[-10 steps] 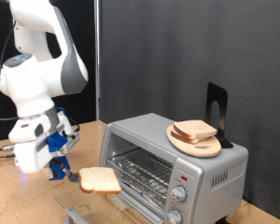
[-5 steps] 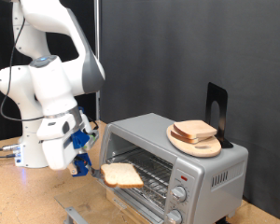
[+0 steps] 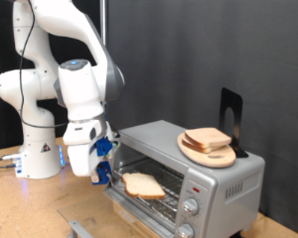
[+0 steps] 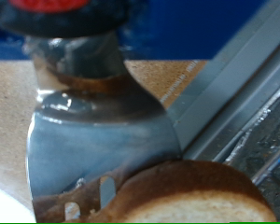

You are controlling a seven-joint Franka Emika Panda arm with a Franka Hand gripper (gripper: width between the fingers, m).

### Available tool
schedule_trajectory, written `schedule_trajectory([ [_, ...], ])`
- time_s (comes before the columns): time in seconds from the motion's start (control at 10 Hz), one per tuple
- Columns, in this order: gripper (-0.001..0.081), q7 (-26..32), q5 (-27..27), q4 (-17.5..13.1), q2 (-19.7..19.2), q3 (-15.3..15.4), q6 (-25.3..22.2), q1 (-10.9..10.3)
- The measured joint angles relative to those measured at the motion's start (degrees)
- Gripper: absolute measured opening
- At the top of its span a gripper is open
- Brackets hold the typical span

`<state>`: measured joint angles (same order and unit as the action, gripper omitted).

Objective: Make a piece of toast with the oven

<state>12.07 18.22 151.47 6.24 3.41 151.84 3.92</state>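
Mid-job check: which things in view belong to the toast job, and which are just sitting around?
In the job:
piece of toast, at the oven mouth
oven, door open
gripper, holding the spatula under the toast

Lying about:
piled bread slices
round wooden board
black stand

The exterior view is evenly bright and fairly sharp against a dark backdrop. The wrist view is heavily blurred, with glare across a shiny metal blade (image 4: 98,140).

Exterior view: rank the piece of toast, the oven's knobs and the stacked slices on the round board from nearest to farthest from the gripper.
1. Piece of toast: at the gripper, on its right, at the oven mouth.
2. Knobs: oven's front, lower right.
3. Stacked slices: on the round board atop the oven, upper right.
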Motion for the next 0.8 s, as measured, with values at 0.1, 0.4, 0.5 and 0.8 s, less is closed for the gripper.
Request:
schedule_trajectory([
  [0.1,0.0489,-1.04,-1.37,0.16,-0.01,0.43,-0.03,0.01],
  [0.4,0.0489,-0.89,-4.99,1.40,0.15,0.17,-0.06,0.92],
  [0.5,0.0489,-0.51,-6.18,1.95,0.29,-0.13,-0.10,1.60],
  [0.8,0.0489,1.67,-6.82,3.42,0.67,-1.35,-0.11,3.08],
])
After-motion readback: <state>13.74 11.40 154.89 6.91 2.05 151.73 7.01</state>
